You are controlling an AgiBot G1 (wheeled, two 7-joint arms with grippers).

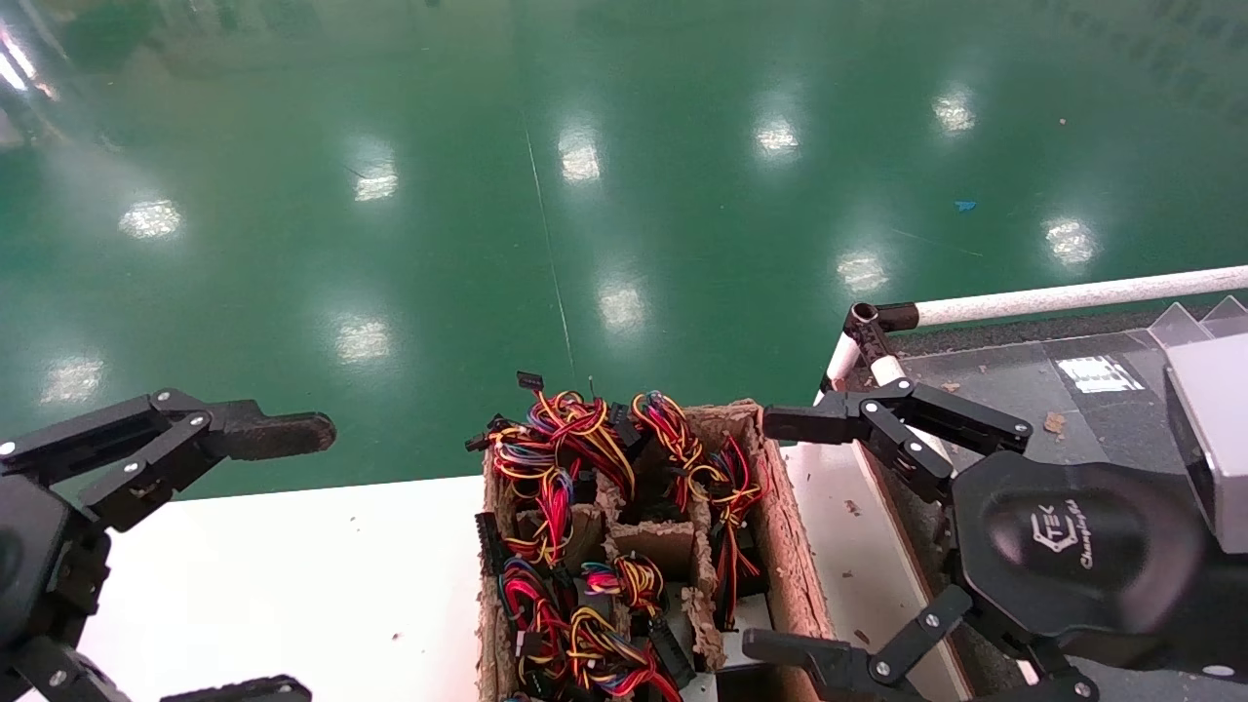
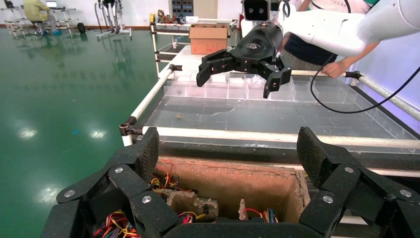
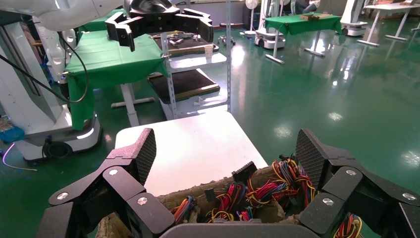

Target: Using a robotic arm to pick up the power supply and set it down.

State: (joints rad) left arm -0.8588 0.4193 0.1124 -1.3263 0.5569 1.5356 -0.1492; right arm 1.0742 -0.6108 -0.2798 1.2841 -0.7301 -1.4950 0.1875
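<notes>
I see my right gripper [image 1: 780, 531] hanging over the right edge of a brown cardboard crate [image 1: 790, 546]. Its black fingers are spread wide apart and hold nothing. One finger reaches over the far right corner of the crate and the other sits low over the near right side. The palm has a white logo on it, and a silver block [image 1: 1214, 439] sits behind it on the arm.

The crate has cardboard walls inside that split it into small boxes. Bundles of red, yellow and black wires [image 1: 585, 458] stick up out of these boxes and spill over the walls. The power supplies must sit down under the wires, but I cannot make out their grey bodies. The wires cover them.

My left gripper [image 1: 263, 561] is off to the left, over the white table [image 1: 292, 575], well apart from the crate. Its fingers are open wide too, and it has nothing in it.

To the right of the crate there is a white pipe rail [image 1: 1072, 292] around a dark flat tray [image 1: 985, 385]. In the left wrist view this tray holds a row of clear plastic bins [image 2: 223, 89], and a cardboard box [image 2: 208, 38] stands farther back.

The shiny green floor [image 1: 487, 195] lies beyond the table.
</notes>
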